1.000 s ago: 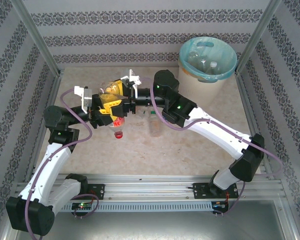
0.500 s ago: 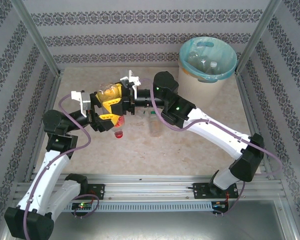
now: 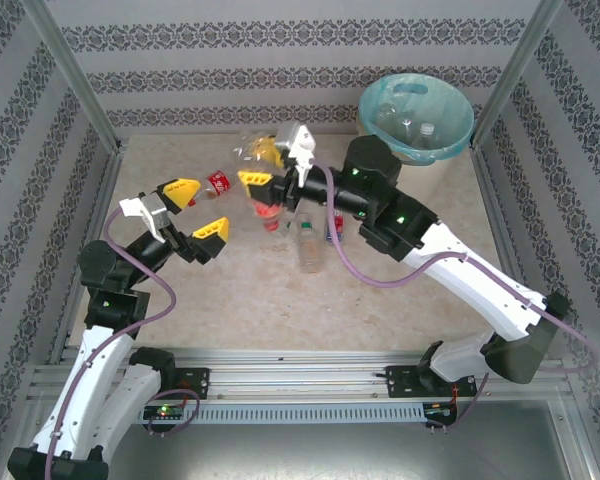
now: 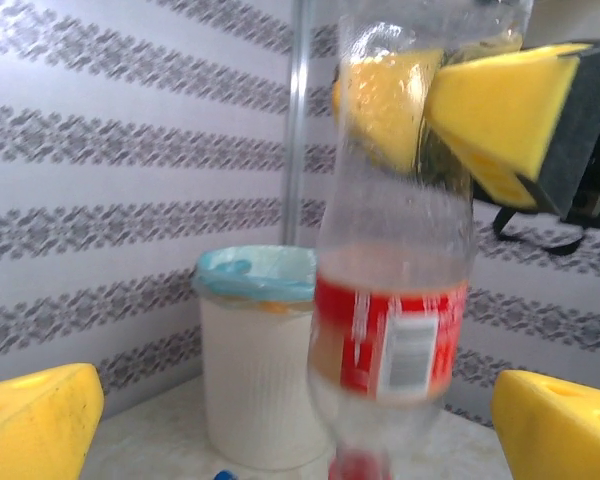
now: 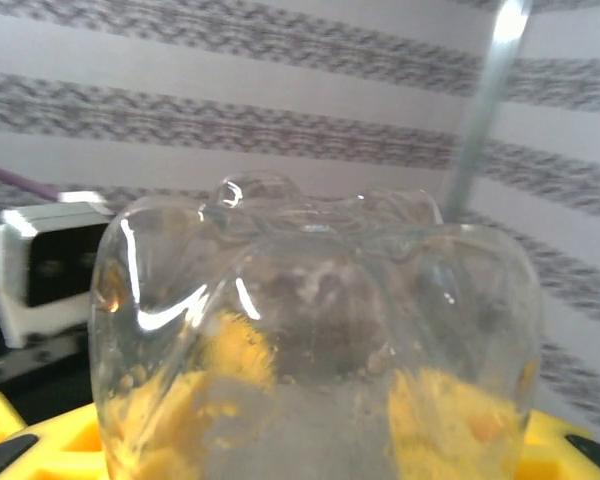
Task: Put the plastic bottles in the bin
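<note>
Right pincer [image 3: 263, 165] squeezed shut on clear bottle [image 4: 390, 330] with red label; grips its fat bottom end; cap hangs down over desk [image 3: 260, 300]; left pincer [image 3: 196, 208] wide open, holds nothing, near bottle at its 8 o'clock; bin [image 3: 466, 120] in desk's 1 o'clock corner, more bottles [image 3: 408, 127] inside; green-cap bottle [image 3: 308, 248] on desk at 5 o'clock of held one.

Items I see on my feed: left arm [image 3: 90, 350] and right arm [image 3: 470, 285], each white tubes between rounded black joints; one purple cable [image 3: 352, 276] looped along each; small green lights [image 3: 400, 213] on the joint housings; left gripper [image 3: 196, 208] and right gripper [image 3: 260, 165], black bodies, yellow wedge fingers [image 4: 40, 420], a white camera block [image 3: 142, 210] behind each; black bases [image 3: 155, 365]
</note>
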Robot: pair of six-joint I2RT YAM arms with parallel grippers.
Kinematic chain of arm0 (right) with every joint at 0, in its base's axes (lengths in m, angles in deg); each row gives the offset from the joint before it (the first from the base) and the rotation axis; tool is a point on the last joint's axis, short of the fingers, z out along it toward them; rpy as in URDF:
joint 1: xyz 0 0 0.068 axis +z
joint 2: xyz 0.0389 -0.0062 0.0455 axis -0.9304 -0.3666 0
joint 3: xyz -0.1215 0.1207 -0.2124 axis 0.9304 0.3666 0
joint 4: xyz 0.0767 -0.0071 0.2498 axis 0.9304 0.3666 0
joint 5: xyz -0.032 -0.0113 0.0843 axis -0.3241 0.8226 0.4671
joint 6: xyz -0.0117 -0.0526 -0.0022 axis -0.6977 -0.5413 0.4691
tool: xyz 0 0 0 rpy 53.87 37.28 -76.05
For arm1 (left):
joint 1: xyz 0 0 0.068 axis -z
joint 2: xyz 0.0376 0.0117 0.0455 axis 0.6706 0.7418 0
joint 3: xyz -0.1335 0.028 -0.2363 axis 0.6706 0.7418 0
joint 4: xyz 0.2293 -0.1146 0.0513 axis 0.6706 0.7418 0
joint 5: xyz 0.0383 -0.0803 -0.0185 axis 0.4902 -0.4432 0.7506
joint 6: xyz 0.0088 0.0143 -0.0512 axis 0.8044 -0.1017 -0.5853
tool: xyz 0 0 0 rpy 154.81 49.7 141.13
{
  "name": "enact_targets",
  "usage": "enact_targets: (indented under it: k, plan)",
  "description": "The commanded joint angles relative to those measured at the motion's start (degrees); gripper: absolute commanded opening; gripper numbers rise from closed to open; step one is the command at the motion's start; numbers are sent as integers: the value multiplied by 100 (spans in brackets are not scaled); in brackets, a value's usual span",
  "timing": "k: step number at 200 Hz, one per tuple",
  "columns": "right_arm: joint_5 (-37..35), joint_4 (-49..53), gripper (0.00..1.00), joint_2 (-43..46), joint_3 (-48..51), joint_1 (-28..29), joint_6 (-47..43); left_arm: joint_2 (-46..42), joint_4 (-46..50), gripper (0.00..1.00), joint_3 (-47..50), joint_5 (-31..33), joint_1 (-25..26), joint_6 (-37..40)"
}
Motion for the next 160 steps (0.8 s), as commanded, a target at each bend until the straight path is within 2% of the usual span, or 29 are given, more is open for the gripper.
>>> enact_targets:
  k: [1,28,67,104,129,160]
  plan:
    - [-1039,447,45,217,-288,-528,-484,-67,1170,100,-371,691,37,495]
    - [-1672,478,46,329,-486,-1265,-330,-76,2012,100,-482,1343,37,636]
    - [-2566,610,48,168,-825,-1857,-905,-9,2665,100,-419,2200,39,565]
    - [-2685,548,44,-50,-911,-2257,-1229,331,3449,100,-574,3044,36,484]
    - [-2593,476,42,-165,-945,-2423,-1150,491,3734,100,-671,3146,36,492]
    - [-2596,430,41,-380,-1269,-2582,-1262,521,3629,100,-635,3061,40,351]
